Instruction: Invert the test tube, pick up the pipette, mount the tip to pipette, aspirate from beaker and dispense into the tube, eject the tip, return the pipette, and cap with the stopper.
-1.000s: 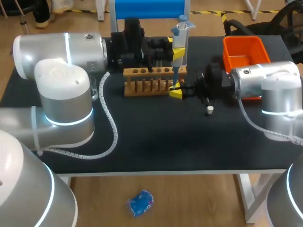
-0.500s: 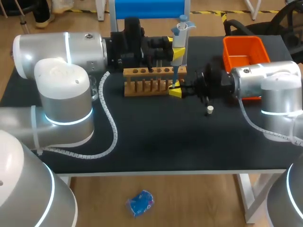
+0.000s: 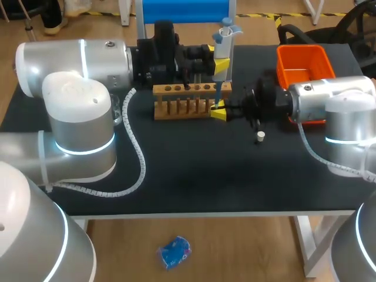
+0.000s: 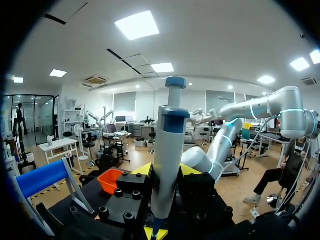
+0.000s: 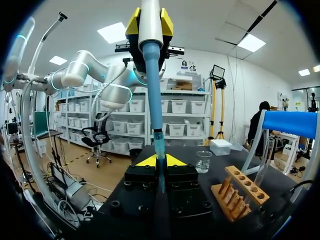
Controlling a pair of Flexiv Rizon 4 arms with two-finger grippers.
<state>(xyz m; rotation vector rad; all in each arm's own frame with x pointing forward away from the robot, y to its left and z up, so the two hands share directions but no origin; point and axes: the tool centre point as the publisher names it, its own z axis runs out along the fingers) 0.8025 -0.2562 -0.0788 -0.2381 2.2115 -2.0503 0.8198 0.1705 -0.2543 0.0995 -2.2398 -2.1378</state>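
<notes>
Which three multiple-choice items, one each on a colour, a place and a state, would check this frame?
1. What colour is the bin? A blue; B orange; C green.
2. Where is the stopper? A on the table, right of the rack; B in the bin; C in a rack hole.
3. How is the pipette? A lying on the table; B in the bin; C held upright by the left end effector.
Answers: 1 B, the bin at the far right is plainly orange. 2 A, the stopper lies alone on the dark table, apart from the rack. 3 C, the pipette stands upright between the left end effector's yellow tips, above the rack's right end.
</notes>
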